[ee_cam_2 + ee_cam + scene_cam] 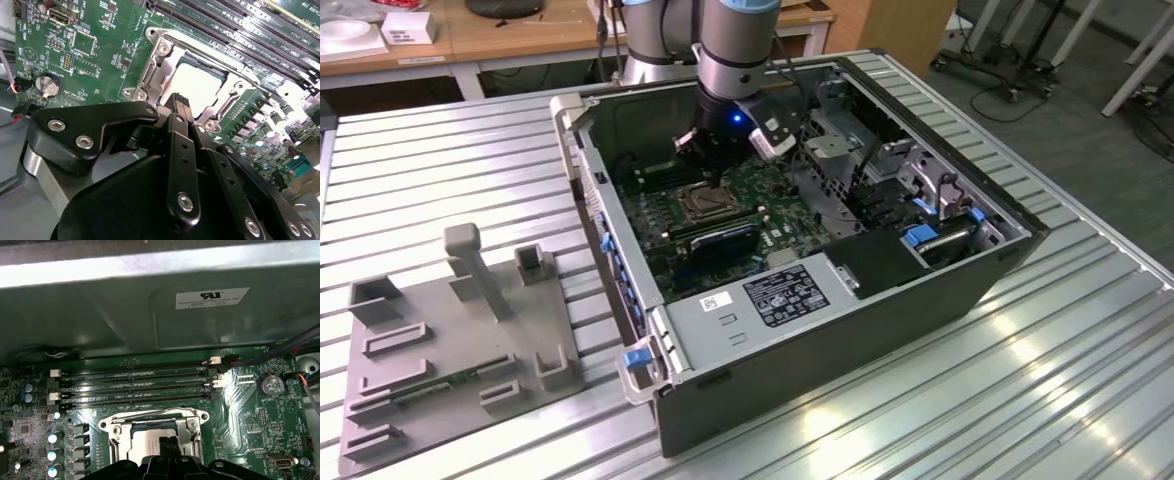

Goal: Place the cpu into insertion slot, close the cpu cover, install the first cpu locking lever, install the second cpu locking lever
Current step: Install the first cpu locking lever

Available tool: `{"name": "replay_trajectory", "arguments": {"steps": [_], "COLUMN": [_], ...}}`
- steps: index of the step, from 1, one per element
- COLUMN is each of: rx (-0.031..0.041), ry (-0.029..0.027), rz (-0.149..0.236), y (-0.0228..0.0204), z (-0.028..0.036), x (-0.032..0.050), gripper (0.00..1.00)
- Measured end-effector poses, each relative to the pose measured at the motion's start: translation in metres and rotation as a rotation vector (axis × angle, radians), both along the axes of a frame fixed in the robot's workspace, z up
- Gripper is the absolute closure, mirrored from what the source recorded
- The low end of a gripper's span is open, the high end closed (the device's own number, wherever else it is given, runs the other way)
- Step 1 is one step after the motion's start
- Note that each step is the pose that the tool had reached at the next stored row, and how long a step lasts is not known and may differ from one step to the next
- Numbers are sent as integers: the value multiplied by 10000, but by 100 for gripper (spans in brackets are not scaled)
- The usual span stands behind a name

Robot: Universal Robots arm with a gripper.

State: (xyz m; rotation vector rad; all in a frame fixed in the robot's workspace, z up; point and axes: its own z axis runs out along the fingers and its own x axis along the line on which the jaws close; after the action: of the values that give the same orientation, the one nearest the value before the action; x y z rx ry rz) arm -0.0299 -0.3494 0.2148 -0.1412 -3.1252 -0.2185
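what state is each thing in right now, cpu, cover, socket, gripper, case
cpu: seated in the insertion slot, not held
insertion slot: filled by the chip
cpu cover: lying flat around the chip
gripper: fingers shut together, empty, just above the chip
computer case: side open, lying on the table
memory slots: one holds a memory stick, the others empty

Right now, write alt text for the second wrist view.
The black gripper hangs close above the insertion slot on a green motherboard, its fingertips together. The cpu lies in the slot, framed by the silvery cpu cover; long black memory slots run beside it.
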Motion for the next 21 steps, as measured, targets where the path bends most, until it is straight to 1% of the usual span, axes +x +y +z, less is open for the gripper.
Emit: {"name": "replay_trajectory", "arguments": {"steps": [6,11,14,21], "rx": [-4,-2,-1,-1], "ry": [1,1,0,0], "rz": [1,0,0,0], "y": [-1,0,0,0], "z": [3,66,91,96], "x": [0,-1,-1,0], "gripper": [89,89,89,89]}}
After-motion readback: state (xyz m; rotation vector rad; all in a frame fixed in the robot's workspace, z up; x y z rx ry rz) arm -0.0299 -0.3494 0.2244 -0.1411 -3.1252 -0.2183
